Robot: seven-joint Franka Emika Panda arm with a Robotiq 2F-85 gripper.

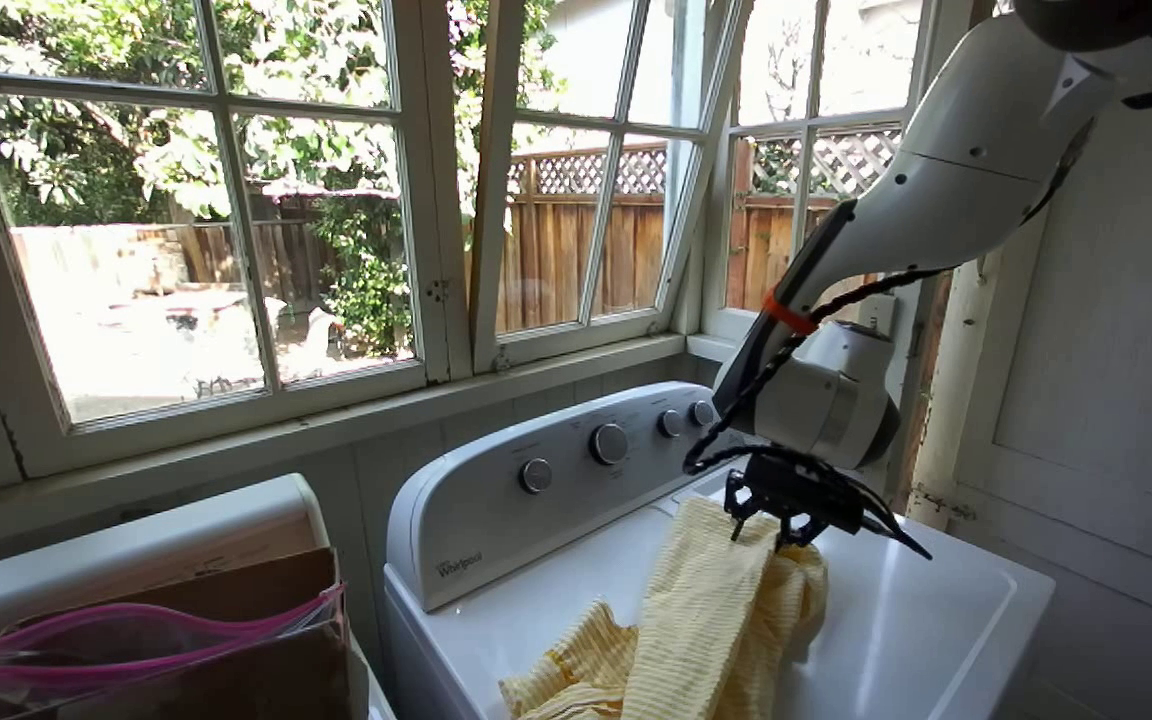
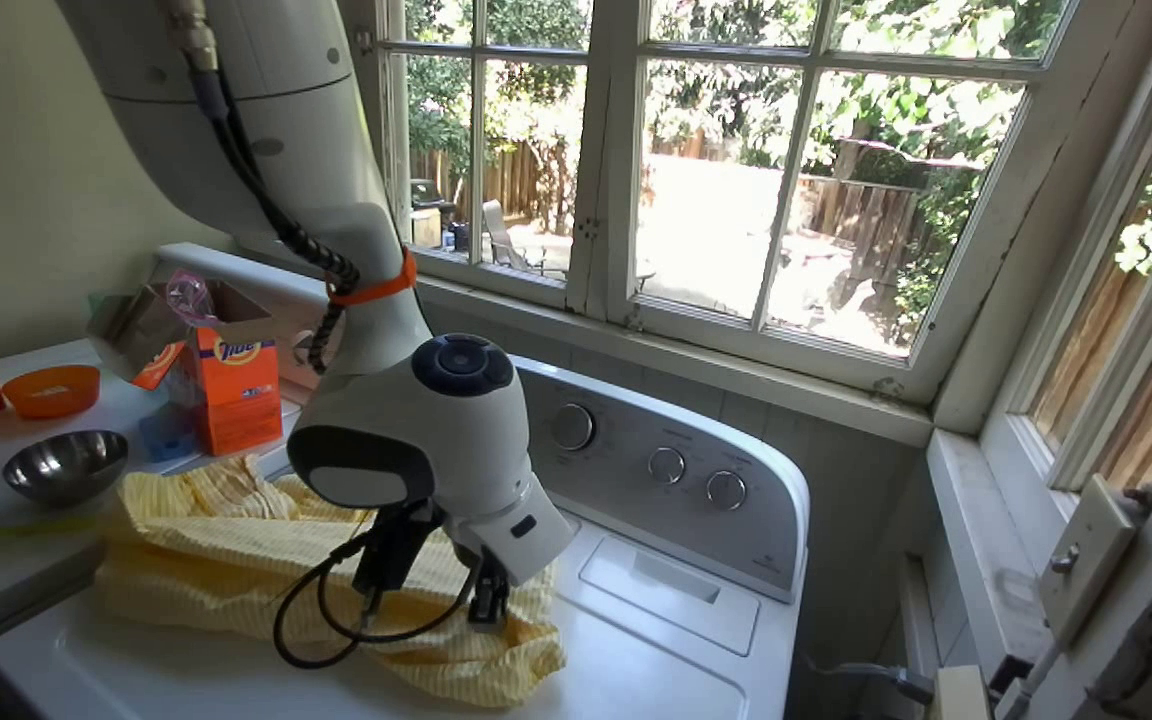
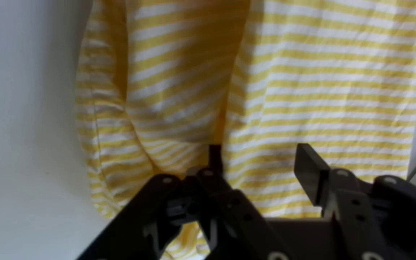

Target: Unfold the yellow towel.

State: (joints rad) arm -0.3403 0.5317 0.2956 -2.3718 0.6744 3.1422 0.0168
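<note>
Have black two-finger gripper (image 3: 259, 164) spread at right end of wrinkled yellow-and-white striped cloth towel (image 1: 691, 620) in both exterior views; see towel bunched on glossy white washer top (image 1: 901, 600).

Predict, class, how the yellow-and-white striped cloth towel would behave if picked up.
The yellow-and-white striped cloth towel will probably sag limply: it lies in loose folds and wrinkles. Its thin-looking fabric suggests little weight. It may slide across the smooth, glossy white washer top.
</note>
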